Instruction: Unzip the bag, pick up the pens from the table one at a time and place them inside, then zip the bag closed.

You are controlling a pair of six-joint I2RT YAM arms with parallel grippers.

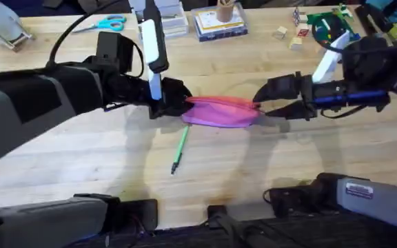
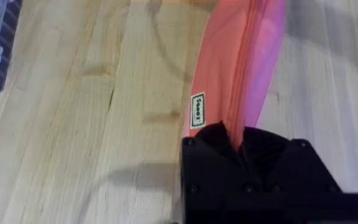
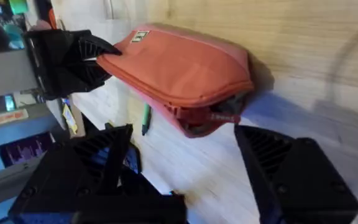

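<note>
Left end effector (image 2: 241, 146) clamped on bag (image 2: 241, 68) end

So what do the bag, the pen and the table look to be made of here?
Bag: soft woven-looking fabric, matte; it sags and creases, with a sewn label and zipper.
Pen: probably plastic, a thin, uniformly light-green stick; finish too small to tell.
Table: light wood planks with visible grain and seams, smooth with a low sheen.
</note>
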